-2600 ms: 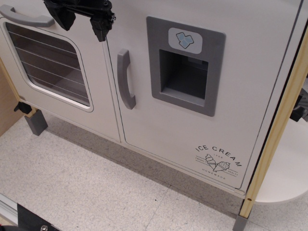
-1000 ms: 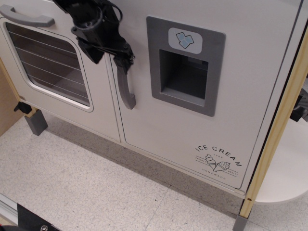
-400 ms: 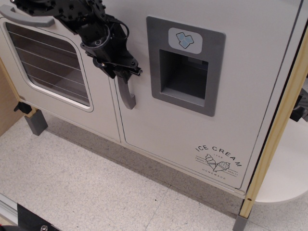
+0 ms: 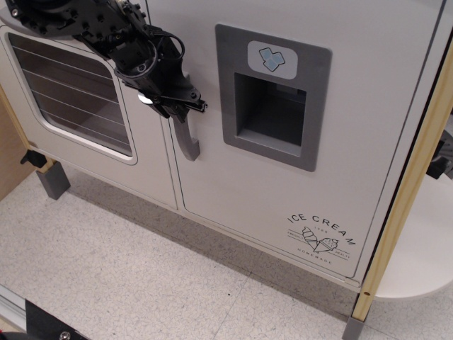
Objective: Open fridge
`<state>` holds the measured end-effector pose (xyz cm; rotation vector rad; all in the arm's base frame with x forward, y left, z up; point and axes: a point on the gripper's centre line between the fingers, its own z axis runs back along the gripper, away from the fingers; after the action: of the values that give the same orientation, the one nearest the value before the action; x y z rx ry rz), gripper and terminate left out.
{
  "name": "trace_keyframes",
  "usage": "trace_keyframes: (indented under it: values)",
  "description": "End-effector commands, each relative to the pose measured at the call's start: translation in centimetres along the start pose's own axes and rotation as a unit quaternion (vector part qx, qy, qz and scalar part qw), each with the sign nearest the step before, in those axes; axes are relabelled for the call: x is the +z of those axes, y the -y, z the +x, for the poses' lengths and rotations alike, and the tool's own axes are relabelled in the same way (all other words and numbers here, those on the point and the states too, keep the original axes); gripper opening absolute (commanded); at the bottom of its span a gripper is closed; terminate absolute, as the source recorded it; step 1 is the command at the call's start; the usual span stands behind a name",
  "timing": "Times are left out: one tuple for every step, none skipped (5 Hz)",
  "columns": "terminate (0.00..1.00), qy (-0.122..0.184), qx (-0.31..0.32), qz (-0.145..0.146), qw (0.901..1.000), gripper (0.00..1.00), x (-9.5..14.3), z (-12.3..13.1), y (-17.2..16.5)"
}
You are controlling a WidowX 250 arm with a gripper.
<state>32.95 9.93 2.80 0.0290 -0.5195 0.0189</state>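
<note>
1. Black arm [image 4: 78,25] enters from the upper left corner and slants down to the right across the oven door [image 4: 85,106], covering the oven's upper right corner.
2. Claw [image 4: 180,106] sits at the arm's low end, right over the upper part of the grey vertical handle [image 4: 187,138]. Its dark tips point right and slightly down.
3. Claw appears clamped narrow on the handle; the top half of the handle is hidden behind it, only the lower curved end shows beneath.
4. A small pale round part shows on the wrist body, just left of the handle.
5. Fridge [image 4: 297,92] fills the middle and right of the view: a large white door, handle along its left edge next to the oven door.
6. Door looks flush with the cabinet front; the seam along the left edge stays thin.
7. Grey dispenser panel [image 4: 272,99] lies just right of the handle, with a blue ice-cube sticker [image 4: 272,59] at its top.
8. "ICE CREAM" print [image 4: 322,234] at the door's lower right.
9. Speckled floor [image 4: 141,283] below.
</note>
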Motion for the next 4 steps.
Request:
trace_keyframes:
  values:
    - [0.0,0.018,0.0,0.005,0.9998,0.0,0.3,0.9,-0.5]
    - [0.0,0.007,-0.013,-0.011,0.9998,0.0,2.0,-0.5,-0.7]
    - [0.0,0.0,-0.024,-0.022,0.9995,0.0,3.1,-1.7,-1.0]
    - [0.0,0.0,-0.041,-0.034,0.9986,0.0,4.3,-3.3,-1.1]
